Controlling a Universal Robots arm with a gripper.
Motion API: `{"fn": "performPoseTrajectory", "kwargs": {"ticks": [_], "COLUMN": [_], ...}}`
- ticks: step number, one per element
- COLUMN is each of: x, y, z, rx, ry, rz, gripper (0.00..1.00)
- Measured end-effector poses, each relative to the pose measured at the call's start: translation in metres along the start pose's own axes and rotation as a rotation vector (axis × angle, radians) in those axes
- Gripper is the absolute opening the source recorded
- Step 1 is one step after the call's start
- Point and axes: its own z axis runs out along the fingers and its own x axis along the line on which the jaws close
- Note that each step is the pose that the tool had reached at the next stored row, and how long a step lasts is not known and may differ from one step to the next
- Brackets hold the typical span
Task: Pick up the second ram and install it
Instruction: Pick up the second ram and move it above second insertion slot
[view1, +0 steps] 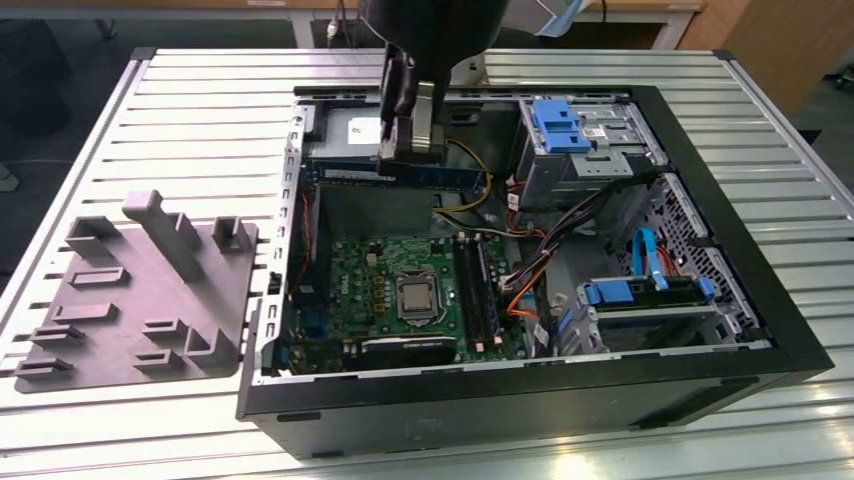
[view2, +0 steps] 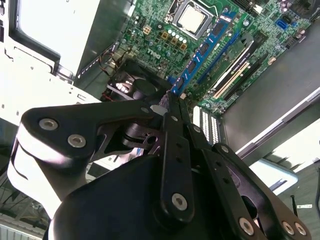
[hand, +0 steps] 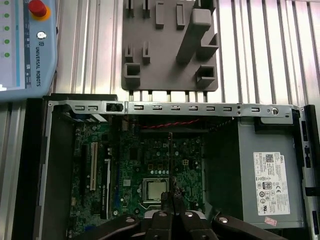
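My gripper (view1: 404, 156) hangs over the rear of the open computer case (view1: 747, 330), shut on the second ram (view1: 451, 178). This ram is a narrow dark stick with small chips, held level and sticking out on both sides of the fingers. In the first wrist view the ram (hand: 170, 160) shows edge-on as a thin line running out from the closed fingertips (hand: 176, 199). The long memory sockets (view1: 477, 290) lie on the green motherboard (view1: 360, 280) beside the processor (view1: 416, 298), well below the stick. In the second wrist view the gripper (view2: 171, 102) holds the blue ram.
A gray plastic fixture (view1: 140, 295) with raised blocks lies on the ribbed table at the exterior view's left. Blue drive brackets (view1: 561, 125) and orange and black cables (view1: 527, 285) crowd the case's right half. A power supply (hand: 267, 175) and a teach pendant (hand: 25, 45) appear in the first wrist view.
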Motion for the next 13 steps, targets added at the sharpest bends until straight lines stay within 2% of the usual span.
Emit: {"fn": "performPoseTrajectory", "kwargs": {"ticks": [4, 13], "x": [0.0000, 0.0004], "y": [-0.0001, -0.0009], "z": [0.0002, 0.0044], "rx": [0.0012, 0.0519], "ry": [-0.0009, -0.0052], "rz": [0.000, -0.006], "gripper": [0.12, 0.12]}}
